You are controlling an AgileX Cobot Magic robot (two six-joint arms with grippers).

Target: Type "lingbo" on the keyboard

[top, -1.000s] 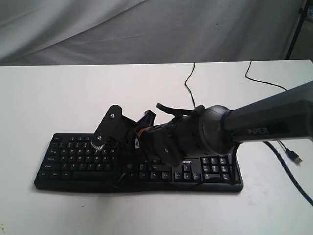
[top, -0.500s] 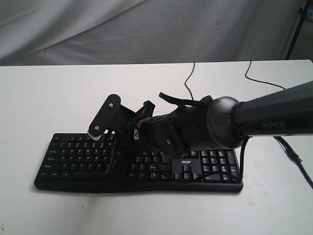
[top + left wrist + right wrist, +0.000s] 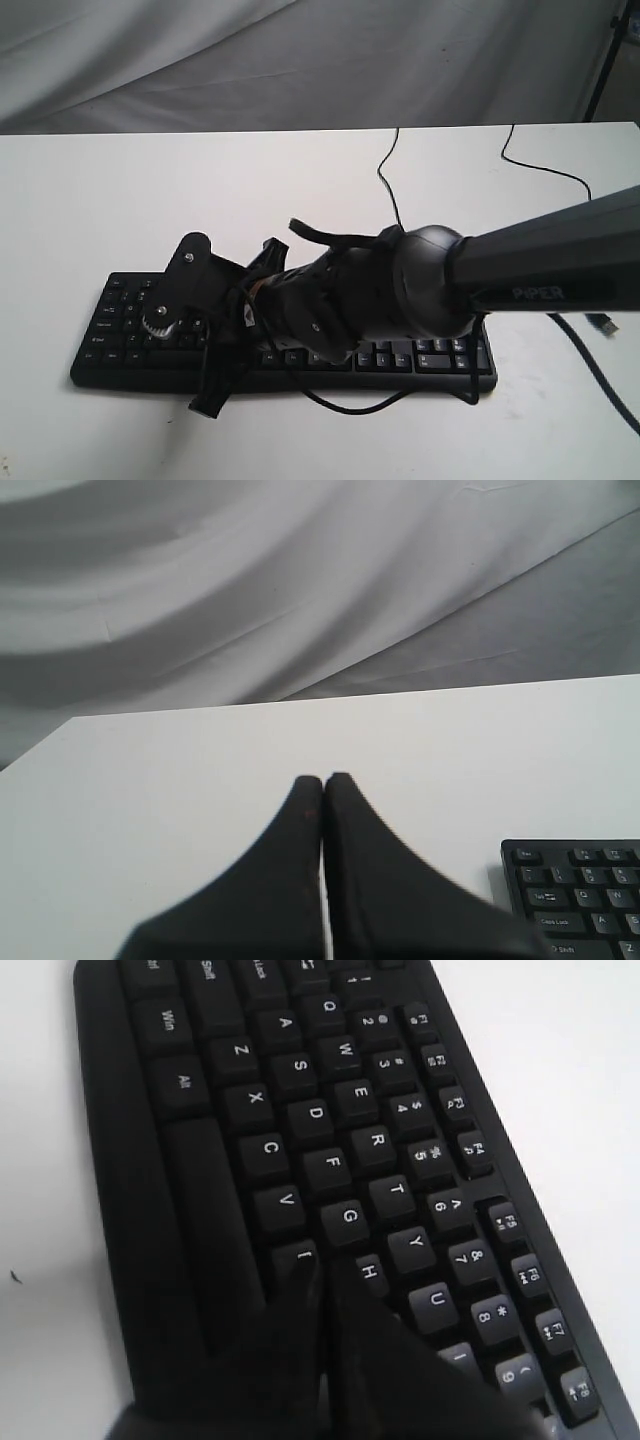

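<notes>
Here the right arm's black fingers point(image 3: 295, 1360) are pressed together, tips at the key beside V point(image 3: 298, 1258) on the wide, flat black keyboard point(image 3: 125, 335) lying on the white worktop point(image 3: 100, 200). The left fingers point(image 3: 290, 880), likewise together, hover off its corner. Stiff but light, it may slide: tap keycaps straight down, never grip.

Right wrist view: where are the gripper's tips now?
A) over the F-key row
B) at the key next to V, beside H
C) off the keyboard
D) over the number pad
B: the right gripper has its shut tips at the keyboard's key just past V, with H alongside.
</notes>
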